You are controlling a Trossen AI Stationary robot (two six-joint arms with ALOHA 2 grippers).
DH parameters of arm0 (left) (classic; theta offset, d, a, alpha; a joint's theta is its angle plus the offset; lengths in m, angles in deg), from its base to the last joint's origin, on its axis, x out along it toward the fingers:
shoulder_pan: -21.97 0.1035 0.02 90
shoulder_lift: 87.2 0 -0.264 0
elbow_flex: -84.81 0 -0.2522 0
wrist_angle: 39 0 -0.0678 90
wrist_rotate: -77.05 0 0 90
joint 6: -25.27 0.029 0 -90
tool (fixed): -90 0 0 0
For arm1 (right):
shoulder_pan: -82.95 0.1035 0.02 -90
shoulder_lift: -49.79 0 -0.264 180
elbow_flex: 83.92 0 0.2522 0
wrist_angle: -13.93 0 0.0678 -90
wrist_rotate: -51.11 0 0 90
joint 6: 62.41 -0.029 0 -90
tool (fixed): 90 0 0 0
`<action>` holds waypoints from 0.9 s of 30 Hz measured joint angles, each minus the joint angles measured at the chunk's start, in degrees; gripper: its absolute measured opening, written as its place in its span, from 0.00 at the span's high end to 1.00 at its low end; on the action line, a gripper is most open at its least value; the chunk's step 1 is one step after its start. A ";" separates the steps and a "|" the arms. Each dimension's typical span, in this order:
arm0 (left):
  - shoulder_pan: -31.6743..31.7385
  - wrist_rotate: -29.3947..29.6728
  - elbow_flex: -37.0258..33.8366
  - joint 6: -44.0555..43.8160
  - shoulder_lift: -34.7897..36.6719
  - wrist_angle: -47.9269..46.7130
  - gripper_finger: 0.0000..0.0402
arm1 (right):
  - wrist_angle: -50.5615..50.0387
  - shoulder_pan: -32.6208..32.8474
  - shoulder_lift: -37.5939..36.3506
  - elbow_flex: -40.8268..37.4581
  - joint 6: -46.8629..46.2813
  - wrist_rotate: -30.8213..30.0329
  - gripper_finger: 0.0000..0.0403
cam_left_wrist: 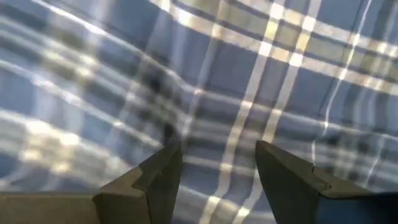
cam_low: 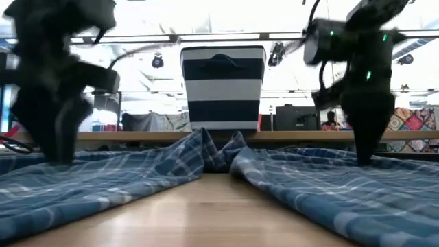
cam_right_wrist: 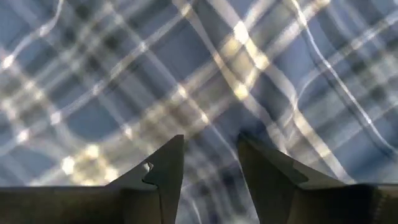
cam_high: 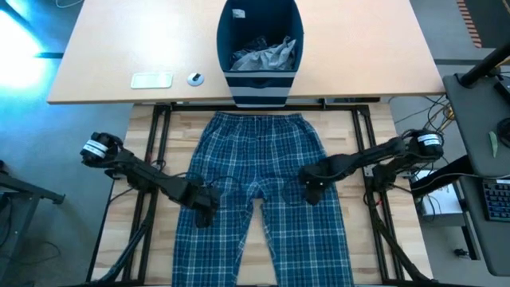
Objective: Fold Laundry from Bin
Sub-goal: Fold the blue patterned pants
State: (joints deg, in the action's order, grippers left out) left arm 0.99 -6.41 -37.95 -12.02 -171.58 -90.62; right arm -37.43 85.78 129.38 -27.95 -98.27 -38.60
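High view shows the plaid trousers (cam_high: 263, 187) spread flat on the worktop (cam_high: 374, 127), waistband toward the bin (cam_high: 260, 48) at its far edge, ready for folding. The left gripper (cam_high: 202, 214) and right gripper (cam_high: 311, 191) press one on each thigh, jaws parted and grasping nothing, probably to smooth the cloth.

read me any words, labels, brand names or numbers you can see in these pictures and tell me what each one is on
No text can be read in any view.
The bin has a small pale patch near its top rim, too small to read.
A pale flat item and a small round item on the desk show no legible marks.
The plaid trousers carry only their check pattern.
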 joint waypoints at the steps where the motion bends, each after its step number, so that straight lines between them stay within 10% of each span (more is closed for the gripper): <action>1: 1.16 -0.12 1.49 1.57 1.50 -1.13 0.52 | -0.84 -0.09 -2.51 0.81 0.40 0.00 0.63; 7: 16.99 -0.92 5.43 12.40 9.29 -1.74 0.52 | 0.23 -10.79 -14.20 0.86 1.85 -1.55 0.63; 15: 47.26 -3.80 1.55 14.92 9.38 -1.32 0.52 | 4.88 -37.45 -12.14 -2.20 15.09 3.65 0.67; 20: 47.99 -9.46 -0.30 11.52 8.84 -4.50 0.52 | 2.65 -43.20 -7.19 -2.27 18.56 14.32 0.82; 27: 47.61 -4.17 -5.14 11.43 6.83 -1.74 0.53 | 2.81 -43.36 -0.21 -2.38 19.83 12.90 0.97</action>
State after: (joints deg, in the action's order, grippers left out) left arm 48.61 -10.58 -43.09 -0.60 -164.75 -92.36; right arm -34.62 42.42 129.17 -30.33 -78.44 -25.70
